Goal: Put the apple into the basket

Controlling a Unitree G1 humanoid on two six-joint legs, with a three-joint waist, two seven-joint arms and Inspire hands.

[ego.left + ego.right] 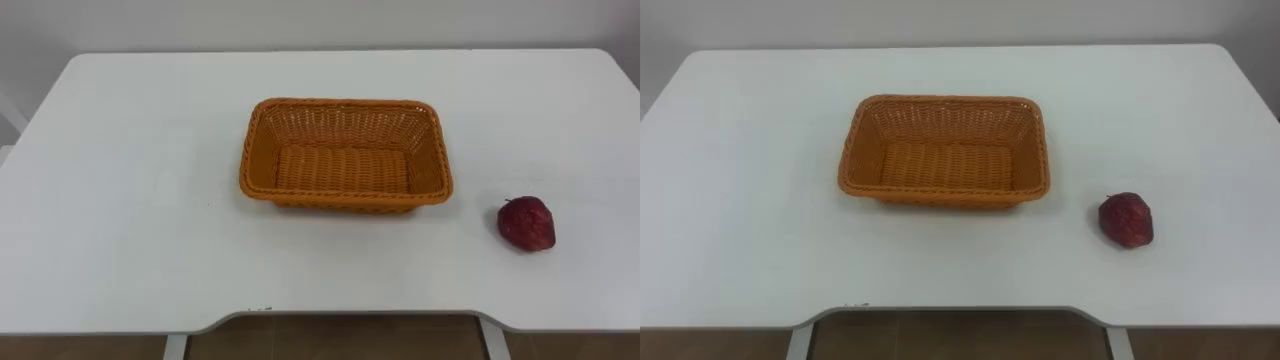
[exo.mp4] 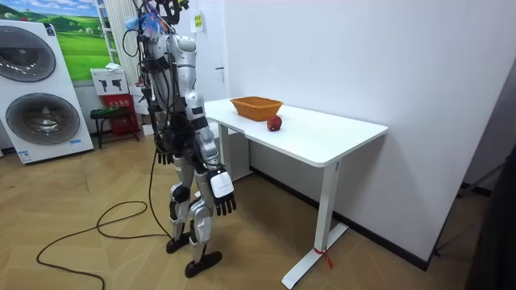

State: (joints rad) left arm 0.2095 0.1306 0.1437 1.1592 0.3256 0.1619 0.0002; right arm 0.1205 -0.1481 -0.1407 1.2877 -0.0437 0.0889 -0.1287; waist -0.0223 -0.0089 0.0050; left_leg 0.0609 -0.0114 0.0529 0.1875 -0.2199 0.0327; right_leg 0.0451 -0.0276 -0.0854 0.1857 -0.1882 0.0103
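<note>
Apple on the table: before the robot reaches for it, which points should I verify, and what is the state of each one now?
1. The apple lies free on the table, with nothing on it: ok.
2. The basket is upright and empty: ok.
3. The apple is apart from the basket, on its right side: ok.
4. The right hand holds nothing and its fingers are relaxed: ok.
5. The right hand is near the apple: not ok; it hangs at the robot's side, lower than the table top.
6. The robot stands close enough to reach the apple: cannot tell.
</note>
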